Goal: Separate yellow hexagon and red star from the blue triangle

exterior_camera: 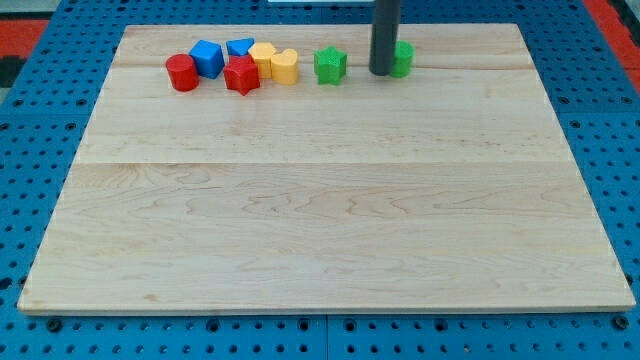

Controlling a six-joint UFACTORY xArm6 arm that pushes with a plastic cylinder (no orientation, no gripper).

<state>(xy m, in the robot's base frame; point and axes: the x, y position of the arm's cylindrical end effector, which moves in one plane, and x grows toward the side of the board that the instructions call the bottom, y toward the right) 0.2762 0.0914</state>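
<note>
The desk is a pale wooden board lying on a blue perforated surface, and all the blocks sit in a row along its top edge.

At the upper left of the frame is a tight cluster. A red cylinder stands at its far left, with a blue cube just beside it to the right. The red star lies in front of the blue triangle, which sits at the very top and is partly hidden behind the star. The yellow hexagon is just right of the triangle and star, seemingly touching both. A yellow heart-like block presses against the hexagon's right side.

A little apart, near the upper middle, sits a green star. Further right, the dark rod comes down from the top of the frame, and my tip rests on the desk, just at the left side of a second green block, a cylinder whose left edge is hidden by the rod. My tip is well apart from the cluster, to the right of the green star.

The arm carries no hand, only the rod, so nothing is clamped.
</note>
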